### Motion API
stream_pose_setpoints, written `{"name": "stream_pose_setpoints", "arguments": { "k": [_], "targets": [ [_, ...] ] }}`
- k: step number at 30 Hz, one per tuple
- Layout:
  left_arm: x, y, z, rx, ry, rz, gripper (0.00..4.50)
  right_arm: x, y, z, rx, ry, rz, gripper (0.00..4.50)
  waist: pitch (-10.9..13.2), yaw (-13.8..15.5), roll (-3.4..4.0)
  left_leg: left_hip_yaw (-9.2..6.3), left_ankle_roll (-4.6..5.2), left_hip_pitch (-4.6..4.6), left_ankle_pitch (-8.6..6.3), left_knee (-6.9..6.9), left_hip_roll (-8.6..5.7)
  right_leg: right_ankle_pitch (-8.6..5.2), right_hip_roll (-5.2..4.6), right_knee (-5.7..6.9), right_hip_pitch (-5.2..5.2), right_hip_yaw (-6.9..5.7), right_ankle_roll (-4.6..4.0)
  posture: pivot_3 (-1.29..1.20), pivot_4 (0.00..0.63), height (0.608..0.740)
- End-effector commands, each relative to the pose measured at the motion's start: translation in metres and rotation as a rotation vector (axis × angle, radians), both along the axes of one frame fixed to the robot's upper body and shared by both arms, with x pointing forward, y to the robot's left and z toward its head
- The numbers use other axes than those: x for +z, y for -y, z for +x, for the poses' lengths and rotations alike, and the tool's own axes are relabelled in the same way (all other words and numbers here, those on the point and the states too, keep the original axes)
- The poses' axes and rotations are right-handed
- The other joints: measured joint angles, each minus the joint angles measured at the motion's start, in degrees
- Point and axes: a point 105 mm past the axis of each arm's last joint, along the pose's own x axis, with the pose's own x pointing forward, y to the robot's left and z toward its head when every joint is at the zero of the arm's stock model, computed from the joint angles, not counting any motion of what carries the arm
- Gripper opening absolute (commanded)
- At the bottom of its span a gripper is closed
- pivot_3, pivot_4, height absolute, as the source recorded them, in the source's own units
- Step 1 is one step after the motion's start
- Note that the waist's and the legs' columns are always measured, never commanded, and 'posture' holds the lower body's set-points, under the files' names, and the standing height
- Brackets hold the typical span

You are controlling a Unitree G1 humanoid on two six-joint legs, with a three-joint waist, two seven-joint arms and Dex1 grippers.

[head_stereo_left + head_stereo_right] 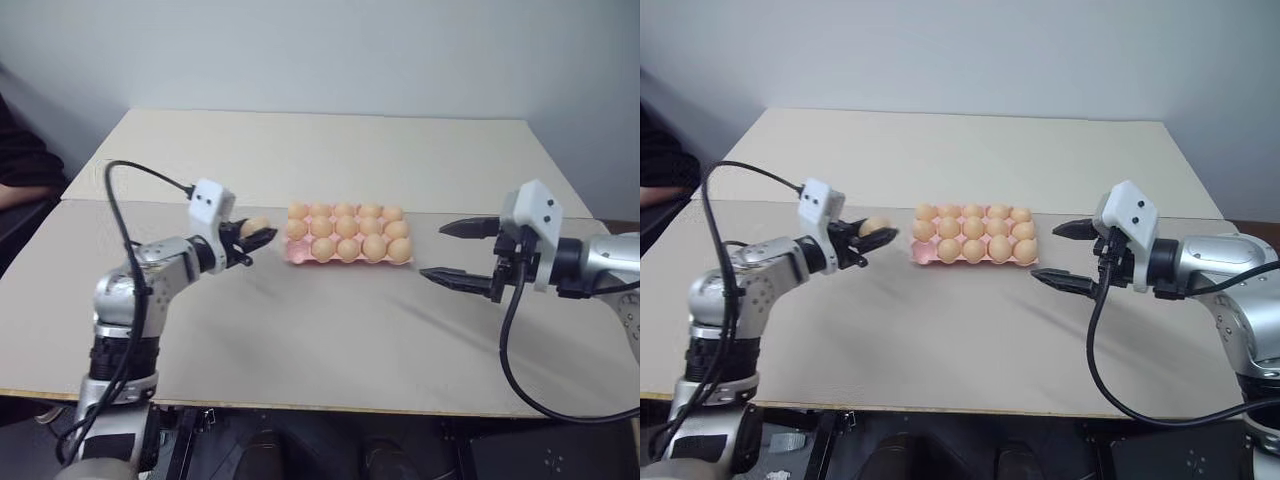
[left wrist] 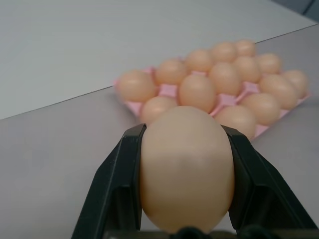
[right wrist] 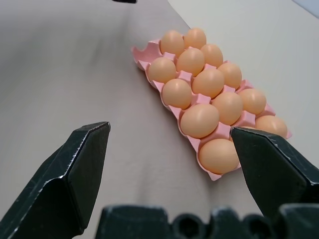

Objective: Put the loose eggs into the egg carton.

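- We can make out the near-left corner cup of the egg carton (image 1: 345, 238) in the eye views; from the right wrist view one corner cup (image 3: 143, 52) at the carton's left end looks empty, and every other cup holds an egg.
- Our left gripper (image 1: 262, 238) is clamped on a loose egg (image 1: 254, 228), which hides most of the space between its fingers (image 2: 117, 174); it hangs just left of the carton, above the table.
- Our right gripper (image 1: 458, 250) hovers to the right of the carton, its jaws spread wide with nothing between them.
- A dark shape at the far left edge is cut off, and we cannot tell what it is.
- The carton sits mid-table on a pale beige tabletop (image 1: 330, 330) with a seam running left to right behind the carton; a plain grey-white wall (image 1: 330, 50) stands beyond.
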Motion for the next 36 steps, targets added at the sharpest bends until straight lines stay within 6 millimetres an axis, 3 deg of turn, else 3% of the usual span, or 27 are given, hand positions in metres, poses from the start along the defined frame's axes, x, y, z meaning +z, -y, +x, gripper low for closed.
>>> {"name": "stream_pose_setpoints", "arguments": {
  "k": [1,8,23,31,32,36],
  "targets": [
    [0.008,0.015,0.009,-0.046,0.07,0.017,1.77,0.014,0.0,-0.006,0.002,0.058,0.013,4.5,0.0,0.02,0.0,0.01,0.0,0.0,0.0,0.01,0.0,0.0,0.0,0.0,0.0,0.01,0.0,0.0,0.15,0.74],
    [0.003,0.029,0.03,-0.044,0.061,0.004,1.75,0.013,0.001,-0.006,-0.018,0.057,0.012,4.5,0.0,-0.59,0.0,0.0,0.17,0.13,-0.1,0.11,0.0,0.0,0.03,-0.04,0.04,0.05,0.0,0.0,0.15,0.74],
    [-0.017,0.027,0.028,-0.04,-0.008,0.063,1.75,0.013,0.003,-0.009,-0.036,0.056,0.013,4.5,0.0,-0.55,0.0,-0.03,0.17,0.04,-0.09,0.13,0.0,0.0,0.02,-0.01,0.01,0.03,0.01,0.0,0.15,0.74],
    [-0.018,0.022,0.028,-0.02,-0.013,0.057,4.31,0.014,0.002,-0.009,-0.033,0.06,0.018,4.5,0.0,-0.54,0.0,-0.03,0.17,0.03,-0.09,0.13,0.0,0.0,0.02,-0.01,0.01,0.03,0.01,0.0,0.15,0.74],
    [-0.018,0.021,0.028,-0.02,-0.012,0.058,4.48,0.014,0.002,-0.009,-0.032,0.06,0.017,4.5,0.0,-0.54,0.0,-0.03,0.16,0.04,-0.09,0.13,0.0,0.0,0.02,-0.02,0.01,0.03,0.01,0.0,0.15,0.74],
    [-0.009,0.015,0.025,-0.013,0.008,0.043,4.48,0.013,0.002,-0.008,-0.029,0.058,0.016,4.5,0.0,-0.59,0.0,-0.03,0.16,0.04,-0.09,0.13,0.0,0.0,0.02,0.0,0.01,0.03,0.01,0.0,0.15,0.74]
  ]
}}
